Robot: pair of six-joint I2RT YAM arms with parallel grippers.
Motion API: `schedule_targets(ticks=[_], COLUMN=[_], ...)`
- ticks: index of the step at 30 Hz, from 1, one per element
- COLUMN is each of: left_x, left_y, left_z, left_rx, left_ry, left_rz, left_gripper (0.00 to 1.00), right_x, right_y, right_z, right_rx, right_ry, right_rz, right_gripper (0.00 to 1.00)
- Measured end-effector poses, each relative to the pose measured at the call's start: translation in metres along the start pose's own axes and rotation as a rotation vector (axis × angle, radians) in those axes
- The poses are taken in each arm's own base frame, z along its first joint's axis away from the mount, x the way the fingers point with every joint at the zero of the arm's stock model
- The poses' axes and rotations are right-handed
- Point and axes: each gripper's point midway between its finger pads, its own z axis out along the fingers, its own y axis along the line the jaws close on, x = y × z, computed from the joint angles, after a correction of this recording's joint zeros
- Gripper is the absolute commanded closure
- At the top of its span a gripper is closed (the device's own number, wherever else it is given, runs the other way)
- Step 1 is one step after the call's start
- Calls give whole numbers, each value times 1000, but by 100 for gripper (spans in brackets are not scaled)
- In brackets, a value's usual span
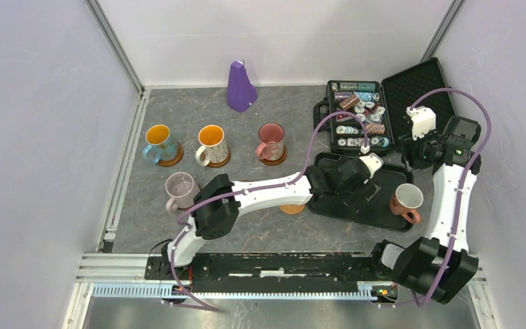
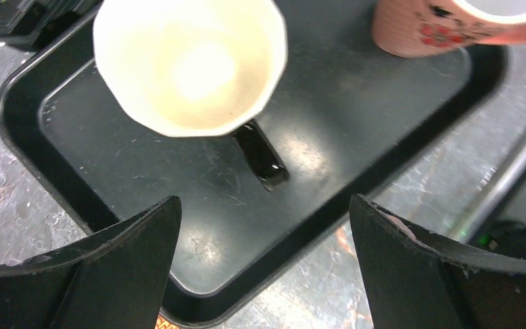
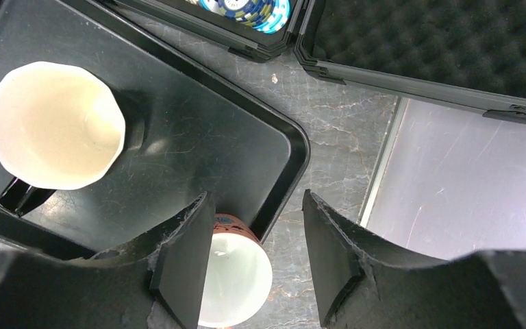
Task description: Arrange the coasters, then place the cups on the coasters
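Note:
At the back, a blue cup (image 1: 159, 144), a white cup with orange inside (image 1: 211, 144) and a pink cup (image 1: 271, 142) each stand on a dark coaster (image 1: 171, 160). A lilac cup (image 1: 180, 188) stands in front of them. A patterned orange coaster (image 1: 292, 208) peeks out under the left arm. My left gripper (image 1: 356, 181) (image 2: 264, 226) hangs open over the black tray (image 1: 377, 209), just short of the handle of the dark cup with cream inside (image 2: 190, 65). A salmon cup with white inside (image 1: 407, 201) (image 3: 236, 274) stands at the tray's right end. My right gripper (image 1: 414, 147) (image 3: 257, 260) is above it, jaws apart, holding nothing.
A purple cone (image 1: 240, 88) stands at the back. An open case of poker chips (image 1: 358, 115) with its foam lid (image 1: 418, 86) lies behind the tray. Grey walls close in both sides, and a metal rail (image 1: 267, 264) runs along the near edge.

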Motion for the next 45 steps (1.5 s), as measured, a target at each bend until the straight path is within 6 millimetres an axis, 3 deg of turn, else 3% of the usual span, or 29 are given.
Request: schedule_targets(ticks=[5, 7, 11, 16, 29, 36, 43, 45], left_x=[7, 9, 13, 18, 15, 23, 16, 15], left_y=[14, 18, 27, 37, 36, 44, 52, 54], left_z=[18, 24, 28, 34, 60, 66, 64, 65], left_rx=[-99, -123, -145, -131, -24, -40, -48, -49], left_ry=[10, 12, 26, 49, 104, 135, 125, 122], left_rz=[-27, -30, -43, -68, -106, -109, -101, -101], left_gripper=[6, 13, 21, 25, 32, 57, 97, 98], right_x=[-6, -6, -3, -3, 1, 1, 1, -1], right_y=[-1, 0, 1, -2, -3, -4, -4, -4], right_z=[-5, -6, -6, -6, -3, -4, -2, -2], right_rx=[16, 20, 22, 30, 34, 36, 33, 30], right_ry=[-37, -46, -44, -46, -43, -43, -50, -58], right_rz=[9, 10, 14, 17, 22, 24, 26, 27], right_gripper=[43, 42, 43, 43, 43, 43, 42, 43])
